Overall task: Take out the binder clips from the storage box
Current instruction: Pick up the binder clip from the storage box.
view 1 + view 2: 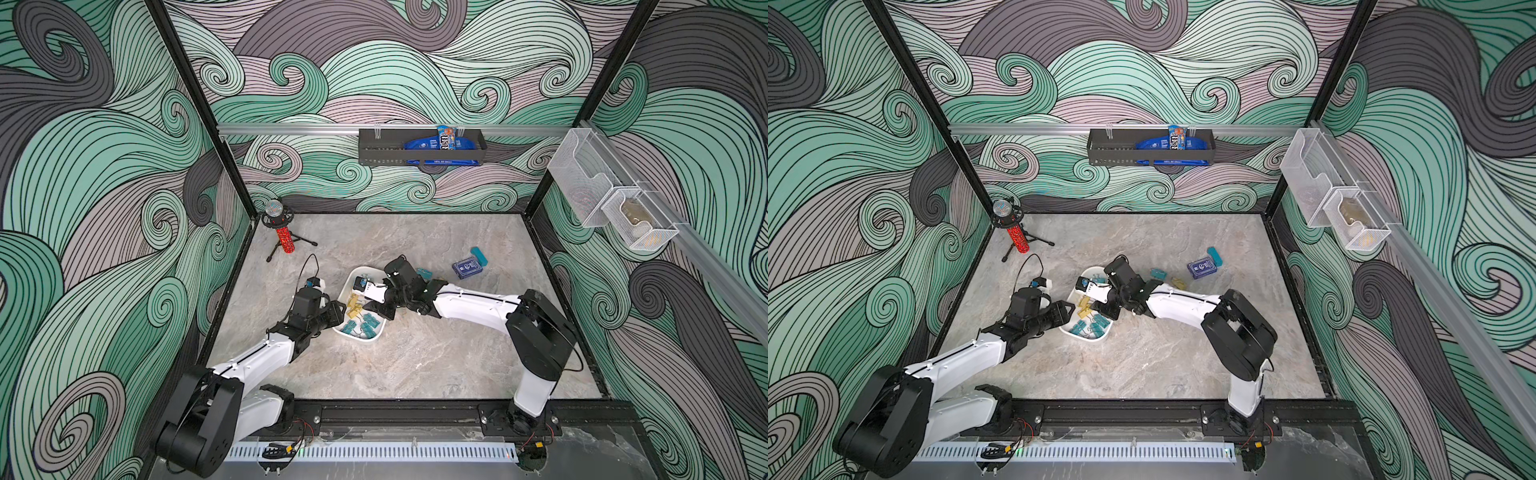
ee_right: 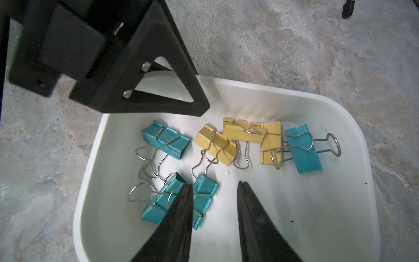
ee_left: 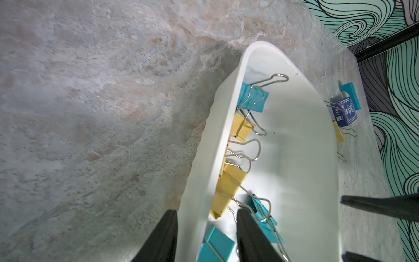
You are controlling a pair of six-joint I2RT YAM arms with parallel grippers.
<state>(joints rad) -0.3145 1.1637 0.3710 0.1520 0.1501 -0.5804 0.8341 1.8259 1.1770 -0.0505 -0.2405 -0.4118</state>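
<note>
The white storage box lies mid-table between both arms. Several teal and yellow binder clips lie inside it, mostly along one long wall. My left gripper is open and straddles that wall, with one finger outside on the table side and one inside beside a teal clip. My right gripper hangs open over the box floor with nothing between its fingers; one finger overlaps a teal clip. A teal clip and a yellow clip lie outside on the table.
A dark blue card box and a teal block lie to the right rear of the box. A red cylinder on a small tripod stands at the back left. A black rack and mesh baskets hang on the walls.
</note>
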